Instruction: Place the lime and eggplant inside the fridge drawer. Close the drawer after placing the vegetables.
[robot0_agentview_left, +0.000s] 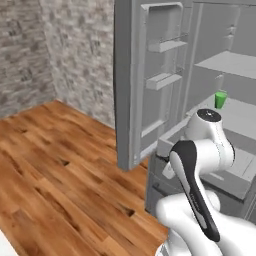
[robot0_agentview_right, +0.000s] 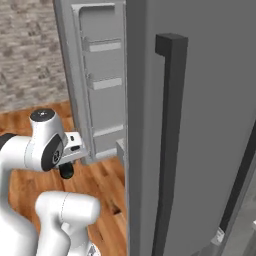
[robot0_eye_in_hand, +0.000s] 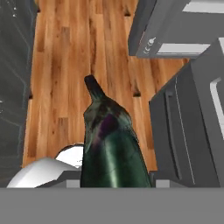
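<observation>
Hand view: my claw (robot0_eye_in_hand: 114, 183) is clamped on the eggplant (robot0_eye_in_hand: 111, 148), whose long axis runs straight out from the jaws, stem leading, over wood floor (robot0_eye_in_hand: 65, 65). Right of the claw sits the grey drawer (robot0_eye_in_hand: 192, 127), close beside. The fridge door (robot0_agentview_left: 131, 85) stands open left; I judge a rightward carry comes next.

1. Wood plank floor (robot0_agentview_left: 55, 165) under me, warm brown, running up to a grey stone-brick wall (robot0_agentview_left: 45, 45).
2. Fridge door (robot0_agentview_left: 150, 75) swung open on my left, two door bins on its inner face.
3. Green cup (robot0_agentview_left: 220, 99) upright on a fridge shelf (robot0_agentview_left: 235, 64) level.
4. Second fridge door (robot0_agentview_right: 200, 125) on my right, open, dark vertical bar handle (robot0_agentview_right: 167, 150).
</observation>
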